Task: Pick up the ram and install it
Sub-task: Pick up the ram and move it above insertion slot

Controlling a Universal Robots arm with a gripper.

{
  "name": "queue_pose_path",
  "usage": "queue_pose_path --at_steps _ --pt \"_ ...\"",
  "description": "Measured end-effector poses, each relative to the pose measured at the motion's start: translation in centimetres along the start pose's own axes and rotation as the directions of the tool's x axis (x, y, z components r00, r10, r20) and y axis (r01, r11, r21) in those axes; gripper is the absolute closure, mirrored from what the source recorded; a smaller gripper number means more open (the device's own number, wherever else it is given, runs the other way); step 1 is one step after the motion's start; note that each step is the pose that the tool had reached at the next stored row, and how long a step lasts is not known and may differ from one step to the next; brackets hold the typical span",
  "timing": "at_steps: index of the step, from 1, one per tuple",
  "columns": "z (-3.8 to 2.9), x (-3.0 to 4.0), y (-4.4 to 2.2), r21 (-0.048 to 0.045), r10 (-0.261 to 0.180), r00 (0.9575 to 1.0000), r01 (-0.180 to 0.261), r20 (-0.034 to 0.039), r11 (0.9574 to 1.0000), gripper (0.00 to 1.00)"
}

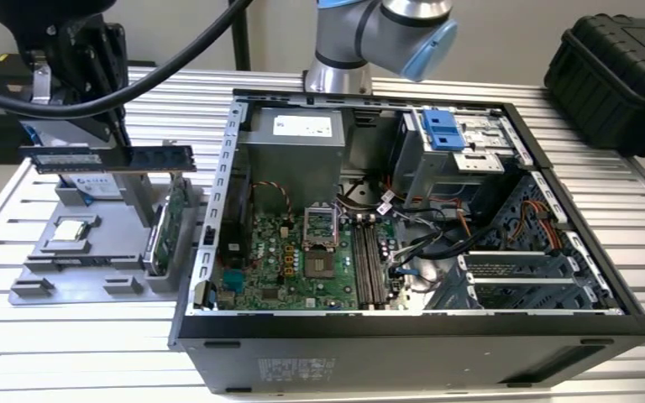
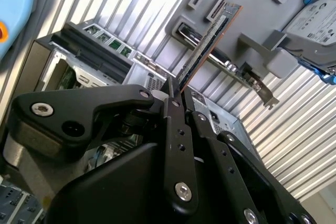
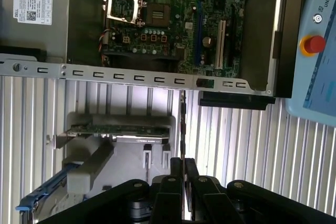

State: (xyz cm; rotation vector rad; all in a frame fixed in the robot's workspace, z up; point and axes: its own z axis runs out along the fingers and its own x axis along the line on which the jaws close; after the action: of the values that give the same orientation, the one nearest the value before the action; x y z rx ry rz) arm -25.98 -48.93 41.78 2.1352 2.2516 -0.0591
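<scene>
The slatted metal table carries everything, and the biggest thing on it is the open computer case, lying on its side off to the exterior view's right of the claw with its green motherboard facing up. The arm rises behind the case. Directly under the claw sits a grey parts holder, just beside the case wall. A wide green expansion card stands on edge in the holder, below the claw and nearer the case. The claw itself hangs above the holder, its black fingers pressed together on the ram. The ram is level in the air above the holder and sticks out to either side of the claw in the exterior view. In both wrist views the stick runs straight out from the fingertips, edge-on. It is well apart from the long dark memory slots on the motherboard. Smallest, a square silver processor chip lies in the holder beneath the claw.
</scene>
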Motion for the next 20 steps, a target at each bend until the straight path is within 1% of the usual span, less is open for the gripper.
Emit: queue_pose_path --at_steps 11,20 --pt "-0.1 -0.03 0.54 0.0 0.0 1.0 0.0 0.0 1.0 1.0" --pt "-0.19 -0.07 1.13 0.0001 0.0 1.0 0.0 0.0001 1.0 1.0"
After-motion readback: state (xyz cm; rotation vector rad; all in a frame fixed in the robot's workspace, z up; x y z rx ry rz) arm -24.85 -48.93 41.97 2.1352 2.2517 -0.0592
